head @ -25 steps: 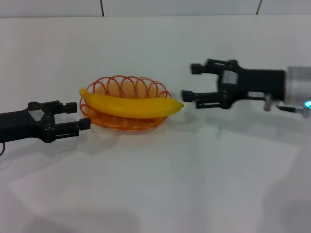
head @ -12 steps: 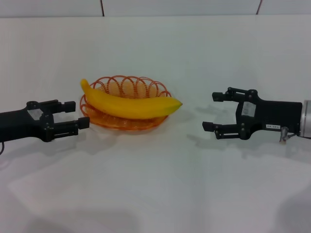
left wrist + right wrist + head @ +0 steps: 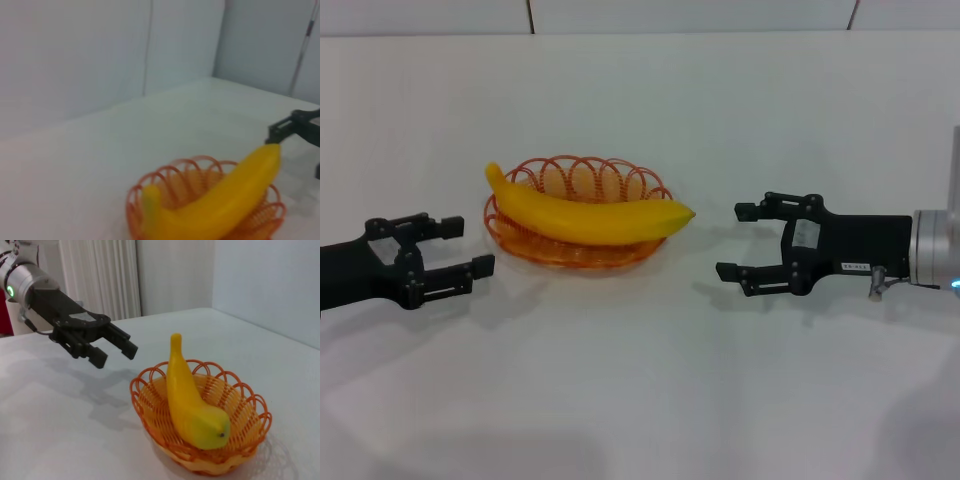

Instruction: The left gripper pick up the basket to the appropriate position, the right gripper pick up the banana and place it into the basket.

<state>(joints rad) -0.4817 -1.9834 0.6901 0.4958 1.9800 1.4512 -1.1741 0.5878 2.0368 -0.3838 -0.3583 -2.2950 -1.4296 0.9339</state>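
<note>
The yellow banana (image 3: 590, 215) lies lengthwise in the orange wire basket (image 3: 582, 165), and both its ends stick out over the rim. The basket stands on the white table. My left gripper (image 3: 470, 246) is open and empty, a short way to the left of the basket and apart from it. My right gripper (image 3: 732, 241) is open and empty, to the right of the banana's tip with a gap between them. The left wrist view shows the banana (image 3: 225, 200) in the basket (image 3: 200, 171). In the right wrist view the banana (image 3: 190, 395) rests in the basket (image 3: 250, 415), with the left gripper (image 3: 116, 356) beyond.
A white table (image 3: 640, 380) spreads around the basket, with a white wall (image 3: 690, 15) along its far edge. A finger of the right gripper (image 3: 292, 125) shows far off in the left wrist view.
My right gripper has dropped lower and drawn back to the right from the banana's tip, then edged slightly left. My left gripper has pulled a little back to the left of the basket.
</note>
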